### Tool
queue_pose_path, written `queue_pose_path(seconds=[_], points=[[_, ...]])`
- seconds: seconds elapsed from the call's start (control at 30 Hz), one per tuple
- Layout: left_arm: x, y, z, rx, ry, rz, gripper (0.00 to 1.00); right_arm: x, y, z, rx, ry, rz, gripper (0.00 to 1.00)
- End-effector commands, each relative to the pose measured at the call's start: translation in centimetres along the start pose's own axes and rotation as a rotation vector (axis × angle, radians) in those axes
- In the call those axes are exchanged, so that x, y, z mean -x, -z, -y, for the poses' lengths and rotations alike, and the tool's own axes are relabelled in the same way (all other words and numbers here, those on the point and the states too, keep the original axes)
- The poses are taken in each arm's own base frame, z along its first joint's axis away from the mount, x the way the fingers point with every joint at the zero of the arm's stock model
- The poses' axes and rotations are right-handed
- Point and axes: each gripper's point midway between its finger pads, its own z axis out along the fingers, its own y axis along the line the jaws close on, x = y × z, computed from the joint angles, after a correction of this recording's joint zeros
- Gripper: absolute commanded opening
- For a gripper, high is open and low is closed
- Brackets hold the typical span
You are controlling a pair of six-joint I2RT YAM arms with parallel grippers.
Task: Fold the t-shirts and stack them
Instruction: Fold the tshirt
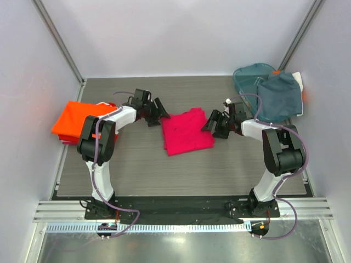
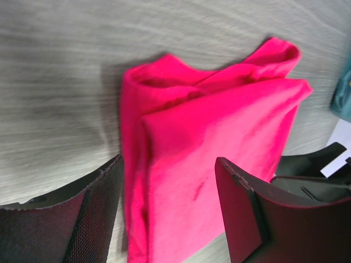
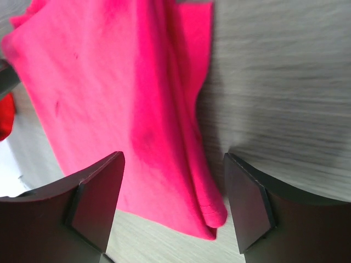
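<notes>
Magenta t-shirt [image 1: 186, 131] [image 2: 214, 148] [image 3: 104, 93]: mid-table, lying flat between my two grippers. It's folded to a rough rectangle with uneven layers. Soft matte knit, shallow creases. My left wrist view shows the folded edges overlapping down one side and one end rolled over. My right wrist view shows one edge as a thick doubled roll ending in a rounded corner.

Containers: one, the teal basket [image 1: 245, 74], in the far right corner. Plastic, rounded rim. A grey-blue t-shirt [image 1: 279, 98] is heaped in it, loose and unfolded, and spills over the rim towards me. Can't tell if more than one garment is in there.

Orange t-shirt [image 1: 77, 118]: left edge of the table [image 1: 137, 164], folded flat to a neat rectangle, well apart from the magenta one.

Left gripper [image 1: 162, 112] [image 2: 169, 164]: jaws apart at the magenta shirt's far left corner, nothing clamped; the cloth lies flat under the gap. My pads [image 2: 96, 213] are dark with a fine mesh texture.

Right gripper [image 1: 211, 123] [image 3: 173, 159]: jaws apart too, over the shirt's right edge, nothing held.

Table top: grey wood-grain, flat.
</notes>
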Motion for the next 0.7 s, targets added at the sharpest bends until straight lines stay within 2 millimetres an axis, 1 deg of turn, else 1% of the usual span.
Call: queue_pose_path(seconds=[0.0,0.03,0.07,0.1,0.13,0.17,0.2,0.23,0.27,0.3,0.33,0.4,0.47,0.5,0.53,0.6,0.67], points=[[1.2,-0.1,1.9,-0.062,-0.051,0.016,0.68,2.4,0.2,0.2,-0.062,0.051,0.052,0.79],[1.1,-0.3,1.7,-0.062,-0.048,0.011,0.67,3.1,0.0,-0.1,-0.058,0.058,0.063,0.79],[0.9,-0.5,1.6,-0.060,-0.047,0.006,0.67,3.1,-0.7,0.6,-0.074,0.052,0.052,0.79],[0.9,-0.7,1.4,-0.061,-0.046,0.006,0.64,3.4,-1.1,0.7,-0.078,0.054,0.053,0.78],[0.8,-0.9,1.4,-0.060,-0.051,0.004,0.62,4.4,-1.5,0.4,-0.073,0.064,0.066,0.79],[0.8,-1.0,1.2,-0.057,-0.054,0.005,0.61,4.7,-2.4,0.8,-0.079,0.062,0.060,0.78],[0.6,-1.2,0.8,-0.052,-0.054,0.004,0.60,4.9,-3.0,1.0,-0.080,0.059,0.056,0.77],[0.7,-1.3,0.7,-0.048,-0.053,0.009,0.59,6.3,-3.4,0.2,-0.063,0.068,0.075,0.75],[0.6,-1.5,0.7,-0.055,-0.054,0.007,0.58,6.0,-4.7,0.9,-0.060,0.059,0.043,0.73],[0.4,-1.7,0.5,-0.052,-0.049,0.004,0.57,7.2,-5.1,0.2,-0.042,0.070,0.058,0.71],[0.4,-1.8,0.4,-0.052,-0.047,0.002,0.56,7.6,-5.6,0.1,-0.036,0.074,0.057,0.70],[0.3,-2.0,0.3,-0.053,-0.044,0.001,0.54,8.1,-6.8,0.8,-0.054,0.067,0.052,0.70],[0.5,-2.2,0.0,-0.040,-0.046,0.011,0.52,8.0,-7.2,1.6,-0.074,0.051,0.039,0.68],[0.7,-2.3,-0.2,-0.032,-0.047,0.021,0.47,7.8,-7.4,1.6,-0.065,0.049,0.030,0.64],[0.9,-2.5,-0.3,-0.026,-0.047,0.028,0.45,7.7,-7.7,1.9,-0.067,0.043,0.023,0.63],[0.9,-2.7,-0.4,-0.016,-0.045,0.025,0.42,7.7,-8.0,1.7,-0.053,0.049,0.015,0.59],[1.0,-3.1,-0.6,-0.008,-0.039,0.026,0.40,7.4,-8.4,2.1,-0.053,0.046,0.003,0.56]])
